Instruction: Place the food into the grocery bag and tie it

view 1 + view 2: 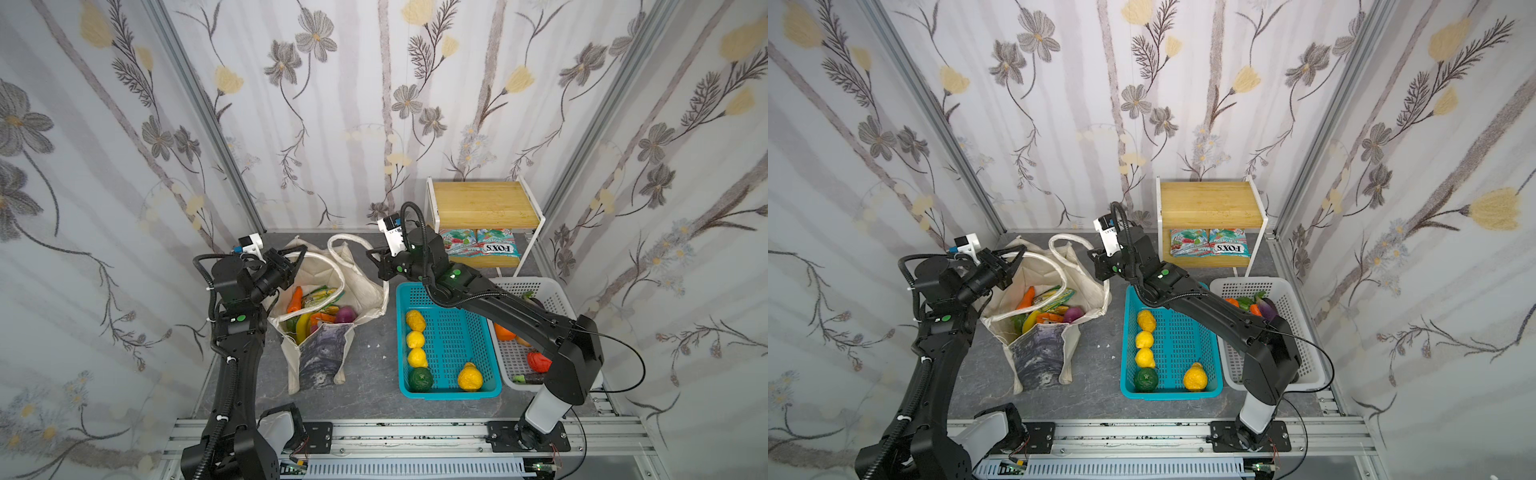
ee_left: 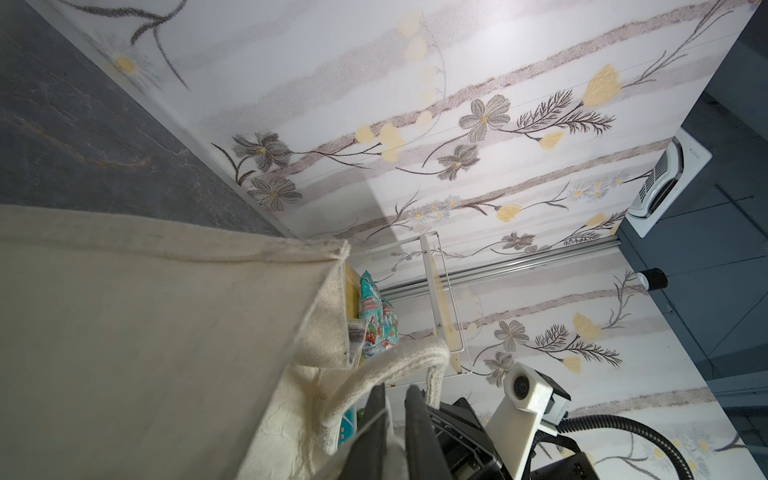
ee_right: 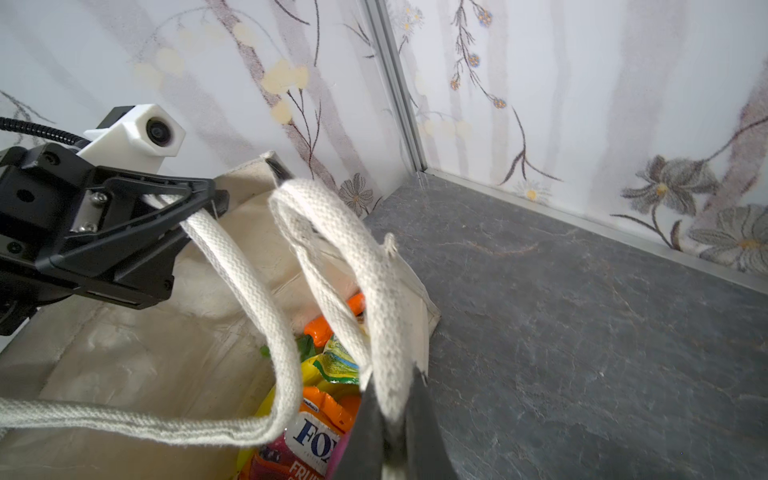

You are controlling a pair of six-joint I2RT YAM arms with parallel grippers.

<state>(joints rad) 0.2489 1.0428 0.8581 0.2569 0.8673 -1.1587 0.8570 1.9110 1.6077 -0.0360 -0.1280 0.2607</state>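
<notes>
The grocery bag [image 1: 322, 353] stands open on the tabletop [image 1: 374, 374], already holding a carrot [image 1: 296, 297], bananas [image 1: 302, 326], an onion [image 1: 345, 313] and candy packets [image 1: 322, 297], though yellow fruit [image 1: 415, 320] sits in the teal basket [image 1: 453, 345] nearby. Tying looks barely begun: the left arm's jaws are pinched together on one strap [image 3: 249, 270] and the right arm's jaws are clamped on the other strap [image 3: 374, 257], with no knot yet.
</notes>
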